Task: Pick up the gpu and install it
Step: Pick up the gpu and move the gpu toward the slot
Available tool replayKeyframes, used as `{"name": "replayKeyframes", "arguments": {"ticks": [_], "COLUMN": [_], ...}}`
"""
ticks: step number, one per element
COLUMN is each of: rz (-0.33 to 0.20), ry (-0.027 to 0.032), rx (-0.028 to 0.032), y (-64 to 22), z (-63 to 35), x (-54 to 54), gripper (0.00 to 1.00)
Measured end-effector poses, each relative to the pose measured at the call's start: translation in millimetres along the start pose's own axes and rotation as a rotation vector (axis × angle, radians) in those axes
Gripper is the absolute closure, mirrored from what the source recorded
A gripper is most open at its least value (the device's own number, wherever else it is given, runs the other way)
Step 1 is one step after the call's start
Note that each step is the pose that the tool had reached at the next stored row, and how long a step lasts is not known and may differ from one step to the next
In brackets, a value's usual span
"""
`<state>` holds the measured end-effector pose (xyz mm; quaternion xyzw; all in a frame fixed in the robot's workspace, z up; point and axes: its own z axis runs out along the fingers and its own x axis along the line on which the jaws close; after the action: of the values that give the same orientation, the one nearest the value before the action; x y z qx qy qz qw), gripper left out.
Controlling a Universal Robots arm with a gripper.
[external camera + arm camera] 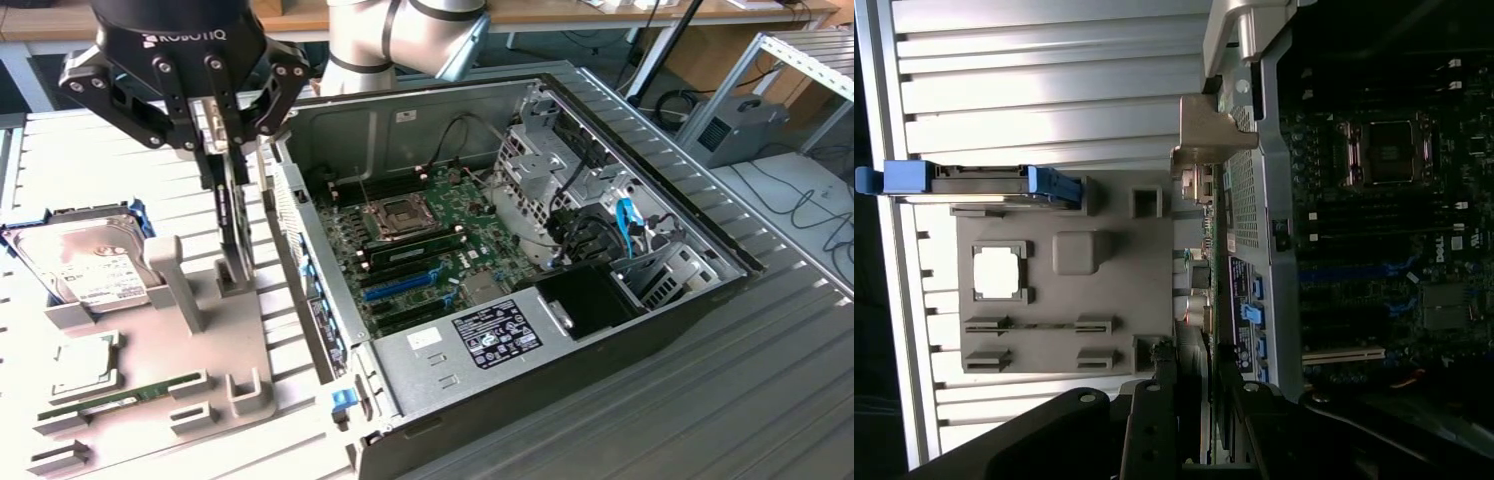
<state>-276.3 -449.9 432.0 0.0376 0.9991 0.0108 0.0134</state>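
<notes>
The gpu (234, 230) stands on edge in a slot of the grey holder tray (174, 330), just outside the open computer case (534, 250); it looks like a thin dark upright card. My gripper (224, 145) comes down from above, its fingers closed on the card's upper edge. In the wrist view the gpu (1199, 250) runs edge-on away from my gripper (1194, 400), with its silver end bracket (1206, 135) at the far end. The card's lower end still sits in the holder. The motherboard's blue expansion slots (400, 285) lie inside the case.
On the holder tray lie a silver hard drive (80, 260) in blue rails, a processor chip (83, 365) and a green memory stick (107, 398). The case wall (300, 260) stands right beside the card. Cables and a drive cage (587, 220) fill the case's far side.
</notes>
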Motion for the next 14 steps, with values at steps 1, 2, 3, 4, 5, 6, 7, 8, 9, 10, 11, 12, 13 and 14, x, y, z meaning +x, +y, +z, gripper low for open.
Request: {"name": "replayKeyframes", "arguments": {"ticks": [1,2,3,4,5,6,7,8,9,10,11,12,13,14], "rz": [0.0,0.0,0.0,0.0,0.0,0.0,0.0,0.0,0.0,0.0,0.0,0.0,0.0,0.0], "ry": [0.0,-0.0001,-0.0001,-0.0001,-0.0001,-0.0001,-0.0001,-0.0001,-0.0001,-0.0002,-0.0001,-0.0001,-0.0001,-0.0001], "rx": [0.0001,0.0001,0.0001,0.0001,0.0001,0.0001,0.0001,0.0001,0.0,0.0001,0.0001,0.0002,0.0001,0.0002], "y": [0.1,0.2,0.3,0.3,0.4,0.5,0.5,0.6,0.6,0.6,0.6,0.7,0.7,0.8], "z": [0.4,0.6,0.8,1.0,1.1,1.2,1.3,1.4,1.5,1.5,1.5,1.5,1.5,1.5], "x": [-1.2,-1.9,-2.7,-3.4,-4.1,-4.8,-5.5,-5.9,-6.2,-6.6,-7.0,-7.6,-8.0,-8.8], "gripper": [0.74,0.74,0.74,0.74,0.74,0.74,0.74,0.74,0.74,0.74,0.74,0.74,0.74,0.74]}}
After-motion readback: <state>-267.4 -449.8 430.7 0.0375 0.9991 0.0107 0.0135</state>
